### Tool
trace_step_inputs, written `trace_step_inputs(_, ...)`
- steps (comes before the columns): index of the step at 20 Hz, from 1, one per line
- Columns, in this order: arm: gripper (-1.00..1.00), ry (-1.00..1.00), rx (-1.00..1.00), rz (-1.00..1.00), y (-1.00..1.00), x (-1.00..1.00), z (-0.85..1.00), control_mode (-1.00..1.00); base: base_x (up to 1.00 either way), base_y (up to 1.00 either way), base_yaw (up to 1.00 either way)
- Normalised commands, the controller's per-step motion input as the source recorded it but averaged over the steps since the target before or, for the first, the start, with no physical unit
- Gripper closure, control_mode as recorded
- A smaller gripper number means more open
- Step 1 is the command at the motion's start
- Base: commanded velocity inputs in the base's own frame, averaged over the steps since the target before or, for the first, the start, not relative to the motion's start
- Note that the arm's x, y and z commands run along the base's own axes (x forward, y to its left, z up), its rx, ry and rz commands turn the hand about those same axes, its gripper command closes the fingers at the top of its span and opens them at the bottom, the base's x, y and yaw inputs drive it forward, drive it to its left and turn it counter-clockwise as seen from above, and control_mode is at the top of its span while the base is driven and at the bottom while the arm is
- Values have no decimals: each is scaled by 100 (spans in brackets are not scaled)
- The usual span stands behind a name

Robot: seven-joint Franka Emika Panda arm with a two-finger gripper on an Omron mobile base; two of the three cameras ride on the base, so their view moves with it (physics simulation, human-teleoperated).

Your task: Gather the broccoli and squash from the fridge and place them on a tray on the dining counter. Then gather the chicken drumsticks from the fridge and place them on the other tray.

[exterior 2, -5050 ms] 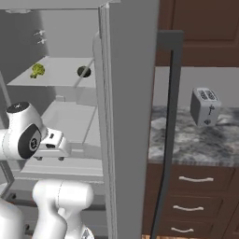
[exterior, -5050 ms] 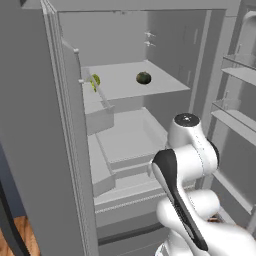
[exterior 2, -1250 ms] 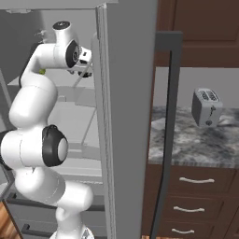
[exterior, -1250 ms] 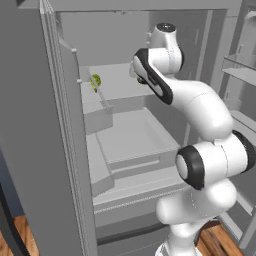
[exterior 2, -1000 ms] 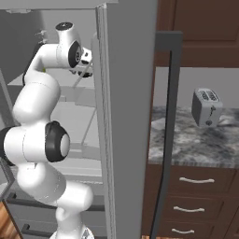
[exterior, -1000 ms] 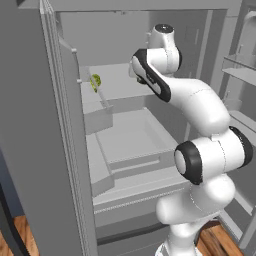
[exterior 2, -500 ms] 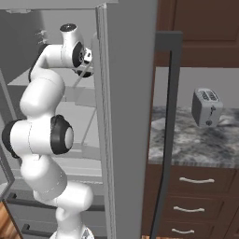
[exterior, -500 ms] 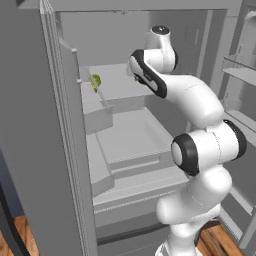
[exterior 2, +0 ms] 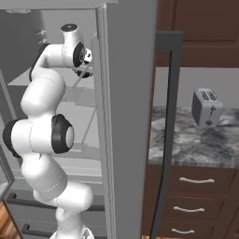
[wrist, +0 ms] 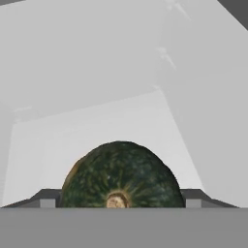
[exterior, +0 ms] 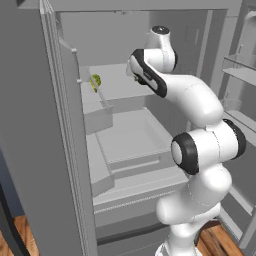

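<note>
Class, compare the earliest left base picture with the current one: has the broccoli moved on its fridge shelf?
No. The broccoli sits at the same left end of the upper fridge shelf, beside the open door's edge, in both pictures.

Shelf ahead: dark green squash (wrist: 120,175) sits close between the pincer (wrist: 116,201) fingertips, blocking the way forward.
Above squash: open air to the fridge (exterior: 45,150) back wall.
Left: broccoli (exterior: 96,81) well apart, by the door edge.

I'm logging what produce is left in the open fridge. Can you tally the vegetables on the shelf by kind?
Broccoli: 1
Squash, dark green, between the gripper fingers: 1
Total: 2
</note>
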Motion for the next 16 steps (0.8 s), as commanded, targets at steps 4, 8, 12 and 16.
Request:
trace_step_inputs(4, 100, -6, 0, 0, 0, -33, 0, -100, 0, 0, 0)
trace_step_inputs(8, 100, -19, 0, 0, 0, -100, 5, -100, 0, 0, 0)
trace_step_inputs(12, 100, -10, 0, 0, 1, -100, 4, -100, 0, 0, 0)
trace_step_inputs(16, 100, -6, 0, 0, 1, -100, 7, -100, 0, 0, 0)
